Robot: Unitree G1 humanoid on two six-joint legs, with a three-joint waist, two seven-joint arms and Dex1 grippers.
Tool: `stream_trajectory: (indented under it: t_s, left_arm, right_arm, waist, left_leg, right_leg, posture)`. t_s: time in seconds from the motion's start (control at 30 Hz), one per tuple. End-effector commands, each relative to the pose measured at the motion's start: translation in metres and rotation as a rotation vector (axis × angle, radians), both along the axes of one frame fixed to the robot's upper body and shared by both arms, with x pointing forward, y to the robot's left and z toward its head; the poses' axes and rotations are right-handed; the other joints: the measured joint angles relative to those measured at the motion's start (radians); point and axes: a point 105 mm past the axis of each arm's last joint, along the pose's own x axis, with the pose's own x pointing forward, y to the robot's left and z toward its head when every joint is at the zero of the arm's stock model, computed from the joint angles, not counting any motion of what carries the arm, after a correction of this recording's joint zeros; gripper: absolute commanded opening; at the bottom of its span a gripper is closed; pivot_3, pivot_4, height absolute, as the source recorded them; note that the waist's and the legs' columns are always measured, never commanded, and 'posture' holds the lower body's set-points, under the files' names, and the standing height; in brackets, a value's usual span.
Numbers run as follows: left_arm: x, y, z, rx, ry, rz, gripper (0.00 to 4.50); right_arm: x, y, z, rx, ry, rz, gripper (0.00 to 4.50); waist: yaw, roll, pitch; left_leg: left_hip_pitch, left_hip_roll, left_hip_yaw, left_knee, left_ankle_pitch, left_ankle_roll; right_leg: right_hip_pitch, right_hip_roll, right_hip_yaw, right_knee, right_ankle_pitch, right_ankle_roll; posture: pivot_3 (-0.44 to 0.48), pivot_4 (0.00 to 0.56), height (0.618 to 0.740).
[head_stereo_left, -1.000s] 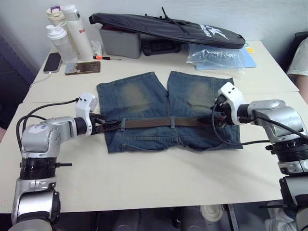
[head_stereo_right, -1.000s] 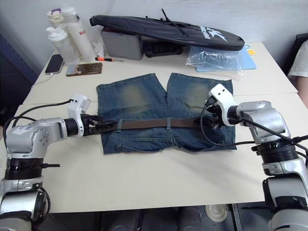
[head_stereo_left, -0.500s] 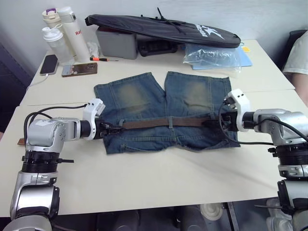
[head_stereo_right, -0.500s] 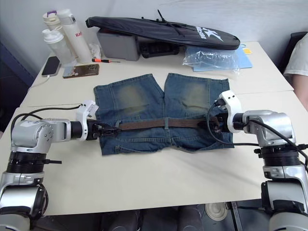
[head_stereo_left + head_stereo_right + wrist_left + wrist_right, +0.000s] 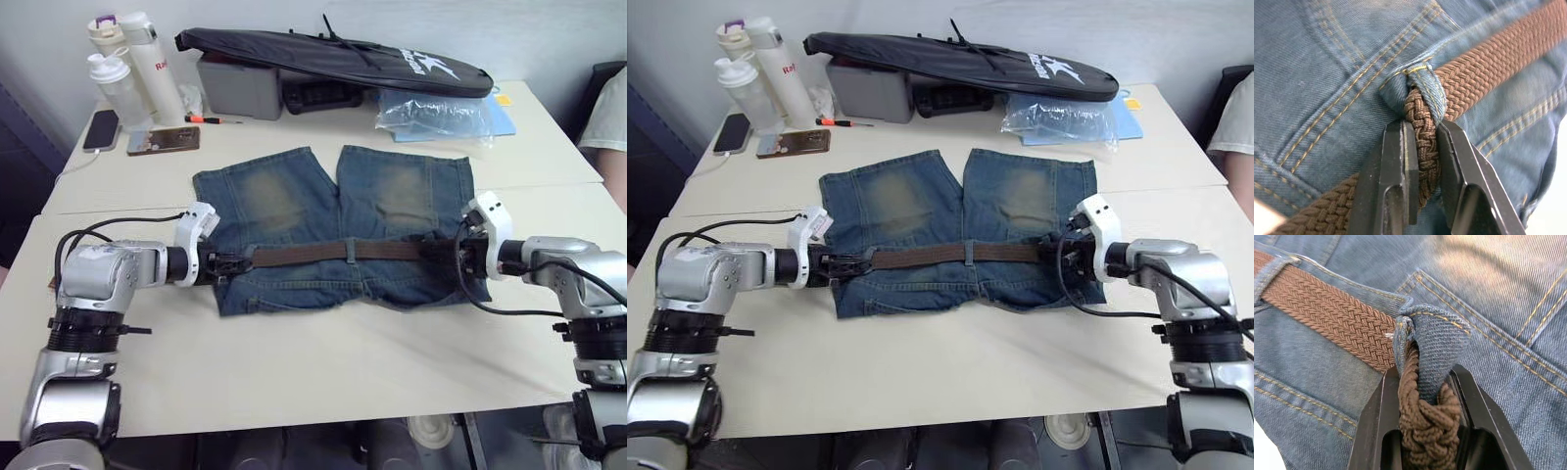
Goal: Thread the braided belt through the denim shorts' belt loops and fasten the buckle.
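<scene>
Pale worktop (image 5: 323,382) panels carry everything, and the denim shorts (image 5: 294,201) lie flat across the seam between them, legs pointing to the far edge and waistband toward the near edge. Along that waistband the braided belt (image 5: 333,253) runs side to side, its long axis parallel to the near edge, already passing under a belt loop (image 5: 351,251) at the middle.

At the shorts' left end the left claw (image 5: 223,263) pinches the belt: in the left wrist view its two black fingers (image 5: 1400,161) press against the woven strap just where it comes out of a denim loop (image 5: 1422,85). At the right end the right claw (image 5: 453,257) does the same; the right wrist view shows its fingers (image 5: 1382,416) closed around the bunched braid, with a fold of denim loop (image 5: 1437,340) caught over the top of it.

So each claw holds the belt at a loop and the belt stretches between them. No buckle or tan end can be made out in these views, so which side has the buckle end is unclear. Threading looks largely done; fastening seems to remain, and that would likely mean bringing the two ends together along the belt's own line.

Along the far edge sit bottles (image 5: 122,69), a phone (image 5: 102,129), a grey box (image 5: 240,83), a long black bag (image 5: 333,54) and a clear plastic bag (image 5: 431,113), well apart from the shorts.
</scene>
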Motion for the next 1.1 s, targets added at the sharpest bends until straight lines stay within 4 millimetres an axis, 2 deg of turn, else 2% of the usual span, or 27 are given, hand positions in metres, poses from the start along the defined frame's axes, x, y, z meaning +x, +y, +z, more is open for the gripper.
stream_trajectory:
  t_s: [0.03,0.1,0.17,0.27,0.33,0.4,0.47,0.57,0.7,0.83,0.9,1.0,1.1]
  left_arm:
    - [-0.014,-0.016,0.017,0.012,-0.175,-0.200,0.33]
    - [-0.021,-0.021,0.028,0.010,-0.303,-0.292,0.33]
    - [-0.039,-0.027,0.036,-0.044,-0.362,-0.403,0.33]
    - [-0.051,-0.025,0.039,-0.055,-0.429,-0.454,0.33]
    - [-0.059,-0.025,0.037,-0.042,-0.451,-0.480,0.33]
    - [-0.070,-0.025,0.033,-0.008,-0.485,-0.533,0.33]
    - [-0.084,-0.026,0.021,0.069,-0.517,-0.617,0.33]
    - [-0.099,-0.021,0.003,0.186,-0.575,-0.715,0.33]
    - [-0.123,-0.010,-0.021,0.356,-0.657,-0.934,0.32]
    - [-0.133,0.005,-0.040,0.465,-0.718,-1.060,0.32]
    - [-0.136,0.010,-0.050,0.507,-0.753,-1.115,0.32]
    - [-0.137,0.017,-0.060,0.545,-0.797,-1.162,0.32]
    - [-0.136,0.022,-0.066,0.555,-0.827,-1.173,0.32]
  right_arm:
    - [-0.011,0.011,0.036,-0.010,-0.251,0.124,0.46]
    - [-0.022,0.020,0.043,0.019,-0.309,0.181,0.46]
    - [-0.033,0.027,0.043,-0.014,-0.377,0.232,0.46]
    - [-0.044,0.035,0.047,0.014,-0.496,0.213,0.46]
    - [-0.055,0.040,0.044,-0.042,-0.608,0.230,0.46]
    - [-0.070,0.045,0.034,-0.111,-0.685,0.271,0.46]
    - [-0.092,0.052,0.014,-0.239,-0.744,0.386,0.46]
    - [-0.122,0.055,-0.006,-0.288,-0.824,0.476,0.46]
    - [-0.146,0.033,-0.035,-0.379,-0.873,0.487,0.46]
    - [-0.166,0.006,-0.062,-0.476,-0.885,0.525,0.46]
    - [-0.172,-0.003,-0.071,-0.515,-0.902,0.551,0.46]
    - [-0.181,-0.014,-0.083,-0.544,-0.900,0.584,0.46]
    - [-0.186,-0.026,-0.095,-0.571,-0.884,0.601,0.46]
  waist:
    - [0.000,0.000,0.000]
    - [0.001,0.000,0.000]
    - [0.002,0.000,0.000]
    - [0.002,0.000,0.000]
    - [0.001,0.000,0.000]
    - [0.001,0.000,0.000]
    - [0.001,0.000,0.000]
    - [0.001,0.000,0.000]
    - [0.003,0.001,-0.001]
    - [0.002,0.000,-0.002]
    - [0.002,0.000,-0.002]
    - [-0.002,0.000,-0.002]
    - [-0.001,0.001,-0.003]
  left_leg:
    - [0.000,0.001,0.001,0.000,0.000,0.000]
    - [0.000,0.002,0.004,0.000,0.000,0.000]
    - [0.000,0.002,0.004,0.001,0.000,0.000]
    - [0.000,0.003,0.004,0.001,-0.001,0.000]
    - [0.000,0.003,0.004,0.001,-0.001,0.001]
    - [0.000,0.003,0.005,0.001,-0.002,0.001]
    - [0.000,0.003,0.005,0.001,-0.002,0.002]
    - [0.000,0.004,0.005,0.001,-0.002,0.002]
    - [0.001,0.004,0.008,0.000,-0.005,0.004]
    - [0.001,0.004,0.013,0.002,-0.008,0.006]
    - [0.006,0.006,0.019,0.001,-0.012,0.014]
    - [0.015,0.008,0.029,0.000,-0.015,0.017]
    - [0.018,0.008,0.034,0.001,-0.017,0.018]
  right_leg:
    - [0.000,0.000,0.000,0.000,0.000,0.000]
    - [0.000,0.000,0.000,-0.001,0.000,0.000]
    - [0.000,0.000,0.000,-0.001,0.001,0.000]
    - [0.000,0.001,0.000,-0.001,0.001,0.000]
    - [0.000,0.001,0.000,-0.001,0.001,-0.001]
    - [0.000,0.001,0.000,-0.001,0.001,-0.001]
    - [0.000,0.002,0.001,-0.001,0.001,-0.001]
    - [0.000,0.002,0.001,-0.001,0.001,-0.001]
    - [0.000,0.002,0.003,-0.003,0.000,-0.001]
    - [0.003,0.003,0.008,-0.008,0.000,-0.001]
    - [0.004,0.003,0.011,-0.009,-0.002,-0.003]
    - [0.006,0.005,0.019,-0.008,-0.003,-0.006]
    - [0.006,0.005,0.024,-0.008,-0.002,-0.003]
  posture:
    - [0.000,0.150,0.740]
    - [0.000,0.150,0.740]
    - [0.000,0.150,0.740]
    - [0.000,0.150,0.740]
    - [0.000,0.150,0.740]
    - [0.000,0.150,0.740]
    - [0.000,0.150,0.740]
    - [0.000,0.150,0.740]
    - [0.000,0.150,0.740]
    - [0.000,0.150,0.740]
    - [0.000,0.150,0.740]
    - [0.000,0.150,0.740]
    - [0.000,0.150,0.740]
